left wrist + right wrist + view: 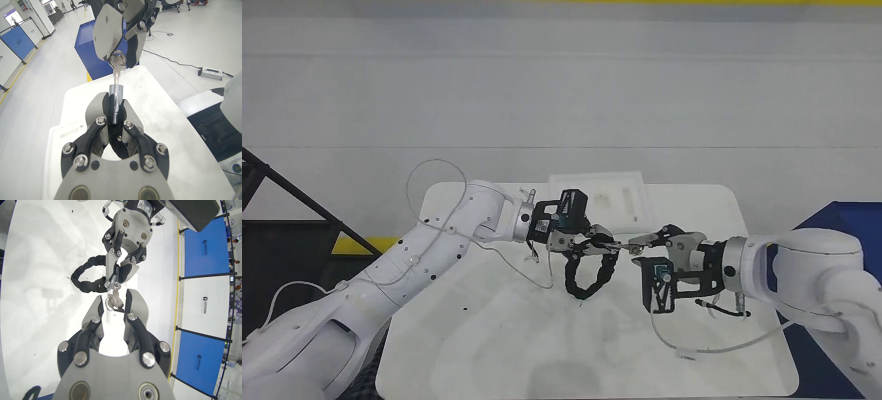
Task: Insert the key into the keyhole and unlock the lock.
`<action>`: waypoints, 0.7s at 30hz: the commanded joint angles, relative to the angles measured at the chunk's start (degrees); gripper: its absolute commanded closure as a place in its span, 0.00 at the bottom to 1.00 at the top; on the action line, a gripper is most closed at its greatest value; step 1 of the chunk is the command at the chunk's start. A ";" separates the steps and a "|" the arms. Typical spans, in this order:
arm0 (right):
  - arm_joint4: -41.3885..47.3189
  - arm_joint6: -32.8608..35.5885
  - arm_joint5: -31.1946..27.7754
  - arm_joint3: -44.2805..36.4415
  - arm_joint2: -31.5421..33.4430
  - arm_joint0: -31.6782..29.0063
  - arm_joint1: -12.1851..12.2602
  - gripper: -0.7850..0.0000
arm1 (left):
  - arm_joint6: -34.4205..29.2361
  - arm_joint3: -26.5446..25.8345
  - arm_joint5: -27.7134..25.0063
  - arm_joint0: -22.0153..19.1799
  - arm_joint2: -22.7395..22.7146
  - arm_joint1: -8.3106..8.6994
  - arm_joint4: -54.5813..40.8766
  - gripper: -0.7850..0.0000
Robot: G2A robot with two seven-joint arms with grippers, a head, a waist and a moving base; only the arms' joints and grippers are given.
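Evidently the flat silver metal key (117, 74) has its blade tip in the keyhole (115, 286) of the chrome cylinder lock (116, 92). Both are held over the white bench (492, 340), with the lock's black fabric-sleeved loop (85, 283) trailing from it. The left pincer (115, 99) is closed tight on the cylinder's body. The right pincer (114, 295) stands open astride the key's head, one pad touching its edge and the other apart, so it grips nothing. Part of the blade shows outside the cylinder, so the key looks not fully seated. To do this step well, the right pincer would need to close squarely on the flat faces of the head and press along the cylinder's axis until the blade seats. It would then twist about that axis while the left one resists the turn. An off-axis push risks binding the blade or levering the cylinder loose.
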 commanded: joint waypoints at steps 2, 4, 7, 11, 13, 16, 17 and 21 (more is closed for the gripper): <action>-0.25 -1.30 0.94 0.43 0.18 -0.30 -0.05 0.95 | 0.23 -0.07 0.00 -0.15 0.11 -0.06 0.38 1.00; 0.20 -2.35 1.57 0.79 0.38 -0.52 -0.09 1.00 | 0.60 -0.14 0.00 -0.20 0.03 -0.09 0.60 1.00; 0.97 -2.98 2.60 1.28 0.75 -1.00 -0.10 1.00 | 1.29 -0.12 0.00 -0.08 -0.04 -0.11 1.00 1.00; 5.53 -3.59 4.70 2.92 1.39 -1.81 -0.14 1.00 | 2.02 -0.07 0.00 0.01 -0.07 -0.18 1.54 1.00; 9.25 -3.35 5.84 3.95 1.77 -2.26 -0.12 1.00 | 2.38 -0.09 0.00 0.06 -0.18 -0.23 2.01 1.00; 16.26 -3.19 6.80 5.37 2.22 -2.73 -0.09 1.00 | 2.97 -0.45 0.00 0.25 -0.65 -0.37 3.17 1.00; 18.12 -3.01 7.45 5.78 2.59 -2.62 -0.07 1.00 | 3.23 -0.55 0.03 0.34 -0.85 -0.44 3.57 1.00; 27.37 -0.49 10.41 8.06 3.17 -2.80 0.05 1.00 | 4.08 -1.20 0.62 0.75 -1.71 -0.74 5.24 1.00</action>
